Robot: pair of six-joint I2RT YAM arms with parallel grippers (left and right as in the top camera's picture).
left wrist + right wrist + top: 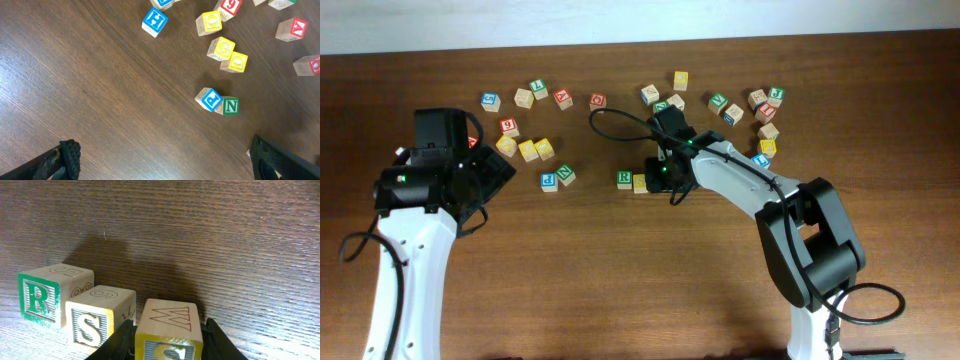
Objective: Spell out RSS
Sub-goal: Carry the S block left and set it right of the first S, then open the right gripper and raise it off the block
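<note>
Right claw (pixel 169 342): partly closed, gripping a yellow-faced cube (pixel 169 325) by its sides; the front letter was cut off by the frame edge.
Neighbours: S cube (pixel 97 317) just left of it, then R cube (pixel 42 297), in a row on the worktop (pixel 225 240).
Left claw (pixel 165 150): wide open, empty, well apart at the left.

The overhead camera looks down at a slant on the surface (pixel 620 290). The camera on my left wrist looks down from well above, past my left fingers (pixel 70 156), and shares the green N cube (pixel 231 106) with it. My right wrist camera sits low and very near, facing the R cube (pixel 40 299) from above. The overhead view shows this cube too.
</note>
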